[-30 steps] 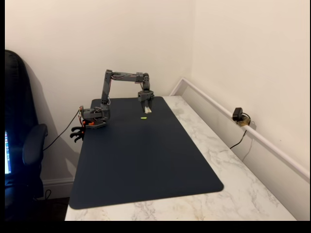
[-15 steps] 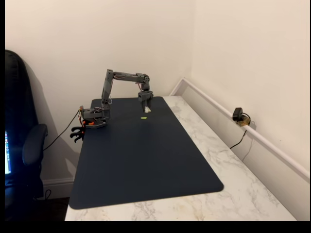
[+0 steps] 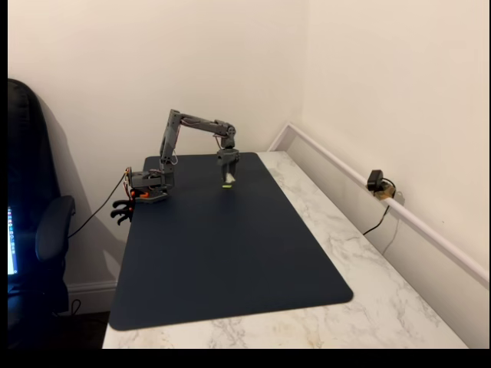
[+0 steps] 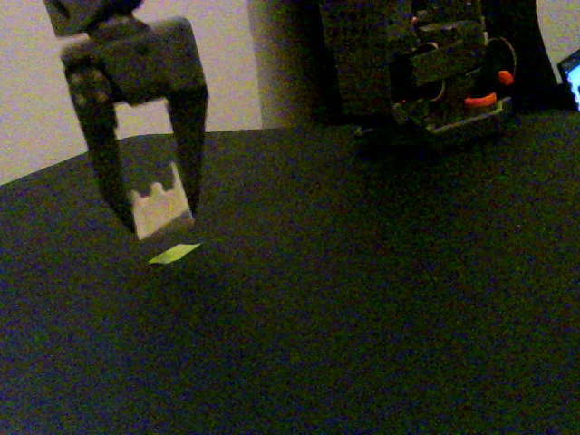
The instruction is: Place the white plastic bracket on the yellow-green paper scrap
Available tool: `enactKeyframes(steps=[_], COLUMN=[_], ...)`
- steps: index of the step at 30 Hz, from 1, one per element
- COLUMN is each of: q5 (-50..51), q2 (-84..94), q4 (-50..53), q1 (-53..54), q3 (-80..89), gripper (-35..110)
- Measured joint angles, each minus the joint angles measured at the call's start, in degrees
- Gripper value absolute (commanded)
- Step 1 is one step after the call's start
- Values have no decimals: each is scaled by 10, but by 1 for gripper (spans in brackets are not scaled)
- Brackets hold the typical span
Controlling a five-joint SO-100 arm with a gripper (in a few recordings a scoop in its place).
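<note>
Fixed view, low angle: your gripper [image 4: 149,217] holds the white plastic bracket [image 4: 160,207] between its fingers.
Bracket hangs just above the dark mat [image 4: 362,299], its lower edge close over the yellow-green paper scrap [image 4: 174,254]; you cannot tell whether they touch. Scrap lies flat on the mat. From the high fixed view, your gripper [image 3: 229,181] points down near the mat's far end on the marble worktop [image 3: 368,276].

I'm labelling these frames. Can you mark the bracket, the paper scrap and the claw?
bracket [image 4: 161,210]: fixed view, its pale front face.
paper scrap [image 4: 174,254]: fixed view, middle of the sliver.
claw [image 4: 149,213]: fixed view, between its fingertips.
</note>
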Motion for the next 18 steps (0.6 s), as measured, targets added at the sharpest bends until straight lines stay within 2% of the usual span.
enactKeyframes(steps=[1,6,8,13,18], q5=[-3,-11,-17,-13,-13], q2=[0,0,0,2,50], q4=[-2,2,2,4,31], q1=[0,0,-2,-3,-5], q3=[0,11,11,25,30], gripper=[0,30,37,40,30])
